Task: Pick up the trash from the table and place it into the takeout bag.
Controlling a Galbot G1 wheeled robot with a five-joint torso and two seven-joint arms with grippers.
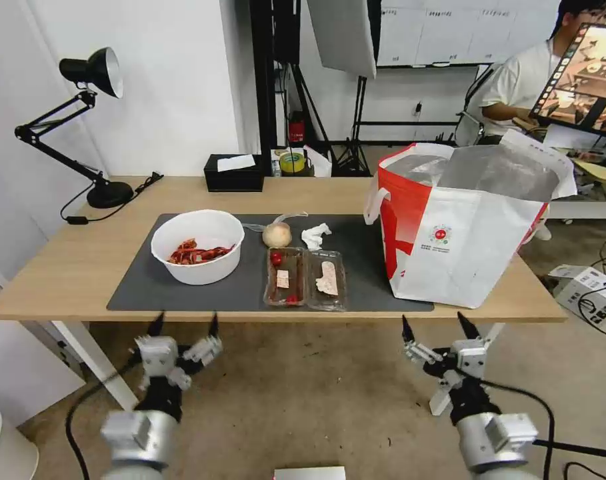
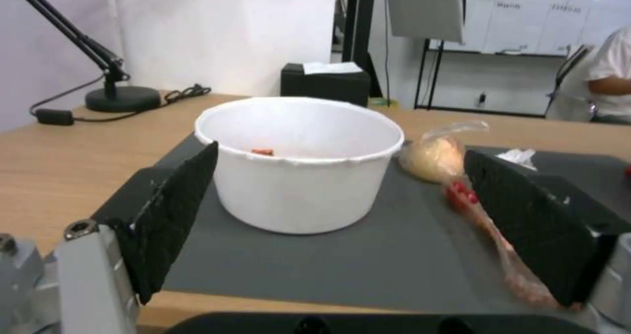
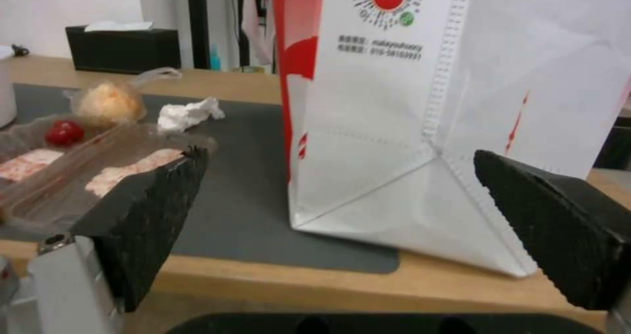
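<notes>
- White bowl [image 1: 197, 247], left on mat: probably light, rigid; take by rim.
- Crumpled tissue [image 1: 315, 235]: soft, pinchable.
- Left gripper [image 1: 185, 325], right gripper [image 1: 435, 327]: near surface edge, fingers spread, empty.

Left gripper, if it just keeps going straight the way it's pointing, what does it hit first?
Probably the white bowl: the open left gripper hangs just short of the table edge, and the bowl sits centred between its fingers, though its height against the tabletop is unclear.

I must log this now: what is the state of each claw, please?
Left claw: open, holding nothing, before the table edge, facing the bowl.
Right claw: open, holding nothing, before the bag.
</notes>
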